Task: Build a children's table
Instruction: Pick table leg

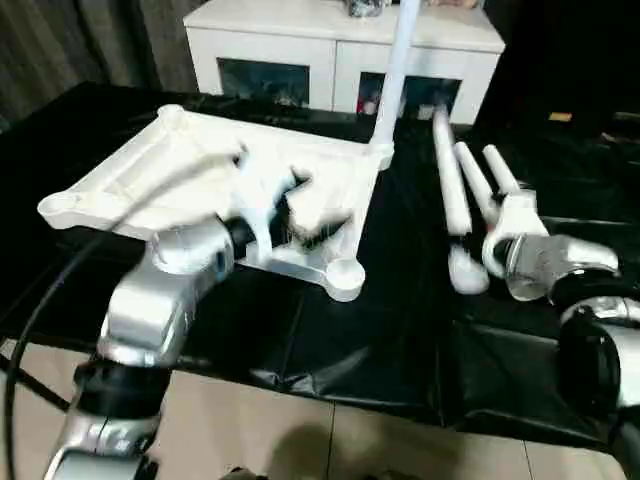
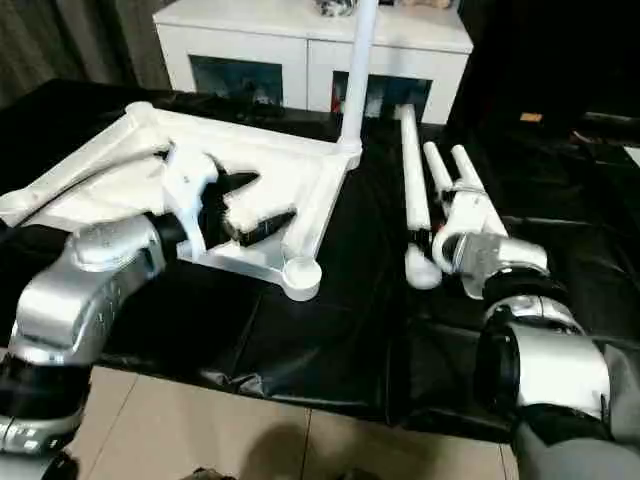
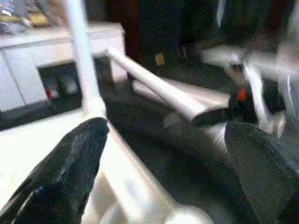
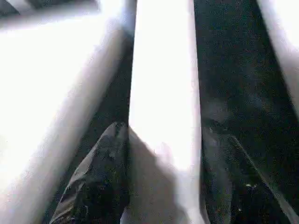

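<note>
The children's table top (image 2: 290, 165) lies upside down on the black cloth, ribs and round corner sockets facing up. One white leg (image 2: 355, 70) stands upright in its far right corner socket. Three more legs (image 2: 410, 170) lie side by side to the right of the top. My left gripper (image 2: 255, 205) hovers open over the top's right side, with nothing between its fingers (image 3: 70, 172). My right gripper (image 2: 462, 215) sits down on the lying legs. In the right wrist view its black fingers (image 4: 103, 177) press both sides of one leg (image 4: 163, 84).
A white cabinet (image 2: 300, 50) with glass doors stands behind the table. The black cloth (image 2: 350, 330) hangs over the table's front edge, with tiled floor (image 2: 200, 430) below. A black cable (image 1: 40, 290) loops beside my left forearm.
</note>
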`<state>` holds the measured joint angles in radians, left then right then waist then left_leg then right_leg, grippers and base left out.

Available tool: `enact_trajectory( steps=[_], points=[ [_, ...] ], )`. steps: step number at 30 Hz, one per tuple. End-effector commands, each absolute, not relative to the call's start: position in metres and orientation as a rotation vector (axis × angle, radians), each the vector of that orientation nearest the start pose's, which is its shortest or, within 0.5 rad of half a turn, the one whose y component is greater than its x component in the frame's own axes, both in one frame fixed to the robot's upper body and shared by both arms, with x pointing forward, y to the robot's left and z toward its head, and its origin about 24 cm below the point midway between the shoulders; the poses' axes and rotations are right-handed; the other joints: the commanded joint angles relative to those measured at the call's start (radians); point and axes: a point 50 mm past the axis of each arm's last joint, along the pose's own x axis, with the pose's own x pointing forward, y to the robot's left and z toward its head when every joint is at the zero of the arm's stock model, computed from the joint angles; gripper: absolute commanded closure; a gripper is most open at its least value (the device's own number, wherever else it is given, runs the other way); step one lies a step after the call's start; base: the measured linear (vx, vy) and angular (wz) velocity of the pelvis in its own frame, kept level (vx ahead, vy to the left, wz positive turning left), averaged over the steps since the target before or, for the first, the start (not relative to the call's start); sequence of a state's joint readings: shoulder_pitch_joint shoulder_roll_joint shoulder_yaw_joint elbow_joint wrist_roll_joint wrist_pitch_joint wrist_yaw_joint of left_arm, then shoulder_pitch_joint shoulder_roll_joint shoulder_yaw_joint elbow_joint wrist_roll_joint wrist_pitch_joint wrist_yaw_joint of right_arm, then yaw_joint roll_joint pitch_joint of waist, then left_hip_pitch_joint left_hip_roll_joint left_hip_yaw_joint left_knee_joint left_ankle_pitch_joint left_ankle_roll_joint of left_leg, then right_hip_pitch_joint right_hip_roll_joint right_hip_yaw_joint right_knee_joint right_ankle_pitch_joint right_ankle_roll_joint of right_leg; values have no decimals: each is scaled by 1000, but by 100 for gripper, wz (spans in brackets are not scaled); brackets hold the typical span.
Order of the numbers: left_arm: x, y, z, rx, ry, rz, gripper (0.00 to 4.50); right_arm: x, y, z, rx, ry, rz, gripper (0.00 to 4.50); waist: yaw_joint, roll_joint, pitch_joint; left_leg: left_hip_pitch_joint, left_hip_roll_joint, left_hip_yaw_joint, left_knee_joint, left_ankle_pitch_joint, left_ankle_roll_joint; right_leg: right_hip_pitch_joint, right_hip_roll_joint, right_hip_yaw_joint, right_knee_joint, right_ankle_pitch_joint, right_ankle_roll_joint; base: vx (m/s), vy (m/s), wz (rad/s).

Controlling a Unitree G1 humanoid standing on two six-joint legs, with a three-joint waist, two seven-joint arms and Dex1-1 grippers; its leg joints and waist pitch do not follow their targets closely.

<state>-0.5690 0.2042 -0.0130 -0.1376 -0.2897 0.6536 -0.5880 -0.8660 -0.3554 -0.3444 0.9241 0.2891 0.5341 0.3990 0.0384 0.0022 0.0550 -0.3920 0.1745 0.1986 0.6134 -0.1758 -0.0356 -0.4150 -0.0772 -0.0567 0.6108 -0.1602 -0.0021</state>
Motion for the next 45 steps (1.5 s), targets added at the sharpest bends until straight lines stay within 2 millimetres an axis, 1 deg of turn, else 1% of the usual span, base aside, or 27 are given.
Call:
enact_trajectory(
  steps=[1, 2, 3, 4, 6, 7, 8, 10, 12, 14, 15, 16, 17, 19, 23, 26, 29, 32, 33, 34, 37, 39, 40, 41, 42, 43, 45],
  points=[
    [314, 98, 183, -69, -21, -837, 0, 377, -225, 115, 433, 269, 247, 264, 11, -7, -77, 20, 46, -18, -64, -147, 60, 54, -55, 37, -64, -132, -248, 0, 0, 0],
    [315, 95, 184, -99, -14, -845, 0, 373, -220, 120, 460, 215, 308, 264, 14, -5, -80, 22, 48, -20, -62, -144, 62, 53, -57, 37, -59, -125, -255, 0, 0, 0],
    [315, 92, 185, -125, -5, -854, 0, 368, -216, 123, 486, 171, 364, 264, 16, -7, -78, 21, 48, -19, -64, -148, 72, 54, -56, 37, -62, -126, -255, 0, 0, 0],
    [316, 87, 187, -167, 9, -869, 0, 358, -207, 129, 520, 100, 485, 264, 21, -9, -76, 21, 46, -17, -65, -159, 80, 57, -55, 38, -65, -134, -248, 0, 0, 0],
    [318, 78, 192, -242, 31, -903, 0, 342, -195, 132, 570, 59, 644, 264, 24, -8, -77, 22, 50, -21, -66, -165, 82, 55, -58, 38, -66, -153, -247, 0, 0, 0],
    [319, 74, 195, -278, 38, -919, 0, 335, -191, 133, 598, 51, 714, 264, 33, -5, -77, 29, 50, -20, -66, -177, 80, 53, -58, 38, -72, -173, -240, 0, 0, 0],
    [319, 72, 197, -291, 39, -925, 0, 333, -189, 133, 603, 51, 732, 264, 30, -8, -75, 24, 50, -22, -70, -178, 77, 55, -55, 36, -72, -182, -243, 0, 0, 0],
    [322, 65, 207, -380, 40, -971, 0, 322, -183, 132, 617, 61, 820, 264, 29, -11, -70, 26, 48, -21, -71, -212, 59, 51, -57, 35, -80, -247, -233, 0, 0, 0],
    [326, 62, 213, -429, 47, -980, 0, 315, -179, 132, 620, 66, 877, 264, 30, -15, -66, 27, 47, -22, -72, -239, 42, 48, -61, 35, -90, -325, -210, 0, 0, 0],
    [329, 62, 215, -452, 54, -974, 0, 311, -176, 134, 629, 65, 906, 265, 30, -15, -64, 27, 45, -27, -74, -259, 28, 46, -62, 33, -99, -404, -167, 0, 0, 0],
    [330, 61, 216, -465, 60, -969, 0, 309, -174, 135, 627, 65, 922, 265, 28, -15, -63, 24, 44, -28, -75, -260, 26, 47, -62, 32, -100, -416, -158, 0, 0, 0],
    [333, 61, 217, -482, 68, -963, 0, 302, -171, 137, 624, 61, 960, 265, 31, -13, -61, 28, 41, -27, -74, -271, 20, 42, -62, 32, -110, -467, -127, 0, 0, 0],
    [334, 60, 219, -504, 71, -965, 0, 299, -170, 137, 618, 65, 973, 265, 28, -14, -61, 29, 41, -28, -74, -275, 19, 41, -62, 31, -111, -477, -121, 0, 0, 0],
    [335, 59, 222, -536, 75, -971, 0, 295, -167, 138, 601, 79, 1005, 265, 28, -15, -62, 22, 43, -33, -78, -265, 16, 45, -63, 28, -111, -481, -106, 0, 0, 0],
    [336, 59, 222, -547, 86, -957, 0, 289, -158, 137, 534, 118, 1059, 265, 30, -15, -64, 23, 47, -34, -79, -255, 15, 44, -64, 28, -110, -448, -113, 0, 0, 0],
    [337, 59, 220, -540, 88, -934, 0, 288, -153, 135, 480, 135, 1058, 265, 30, -13, -66, 23, 50, -35, -83, -240, 17, 47, -66, 28, -106, -394, -129, 0, 0, 0],
    [344, 64, 219, -537, 85, -843, 0, 296, -142, 131, 320, 141, 960, 265, 26, -13, -67, 20, 50, -33, -83, -223, 6, 46, -65, 30, -101, -342, -141, 0, 0, 0],
    [351, 71, 216, -542, 99, -747, 0, 304, -132, 129, 197, 122, 862, 265, 28, -11, -69, 20, 50, -33, -82, -204, 4, 49, -69, 32, -94, -300, -156, 0, 0, 0],
    [353, 75, 215, -552, 102, -709, 18, 306, -125, 128, 143, 108, 845, 265, 25, -11, -69, 21, 48, -32, -82, -199, 3, 49, -66, 32, -92, -282, -162, 0, 0, 0],
    [354, 75, 215, -554, 102, -704, 18, 306, -124, 128, 132, 105, 844, 265, 25, -11, -71, 19, 48, -32, -81, -191, 3, 51, -66, 32, -90, -270, -164, 0, 0, 0],
    [356, 80, 213, -584, 102, -658, 39, 309, -110, 125, -15, 68, 772, 265, 25, -10, -71, 20, 47, -29, -79, -181, 13, 53, -66, 34, -87, -237, -175, 0, 0, 0],
    [357, 81, 212, -589, 105, -640, 63, 311, -105, 125, -65, 46, 723, 265, 27, -10, -74, 20, 47, -29, -78, -142, 27, 55, -65, 35, -79, -173, -191, 0, 0, 0],
    [357, 81, 212, -591, 105, -637, 74, 312, -103, 125, -99, 36, 705, 265, 28, -9, -75, 20, 48, -28, -77, -132, 28, 53, -65, 35, -77, -157, -196, 0, 0, 0],
    [358, 82, 212, -595, 106, -630, 78, 313, -100, 123, -165, 27, 676, 265, 26, -9, -74, 19, 47, -27, -77, -126, 32, 55, -63, 35, -76, -144, -201, 0, 0, 0],
    [358, 82, 212, -598, 105, -620, 79, 315, -97, 121, -257, 8, 638, 265, 28, -6, -76, 19, 48, -28, -75, -111, 33, 55, -63, 35, -71, -118, -210, 0, 0, 0],
    [358, 82, 212, -604, 105, -616, 83, 315, -93, 120, -313, -7, 606, 265, 25, -8, -75, 17, 46, -26, -74, -107, 32, 56, -61, 35, -71, -111, -212, 0, 0, 0],
    [358, 82, 213, -610, 106, -610, 108, 316, -89, 119, -386, -33, 558, 265, 24, -7, -72, 18, 46, -26, -76, -129, 29, 54, -61, 35, -74, -138, -210, 0, 0, 0]
  ],
)
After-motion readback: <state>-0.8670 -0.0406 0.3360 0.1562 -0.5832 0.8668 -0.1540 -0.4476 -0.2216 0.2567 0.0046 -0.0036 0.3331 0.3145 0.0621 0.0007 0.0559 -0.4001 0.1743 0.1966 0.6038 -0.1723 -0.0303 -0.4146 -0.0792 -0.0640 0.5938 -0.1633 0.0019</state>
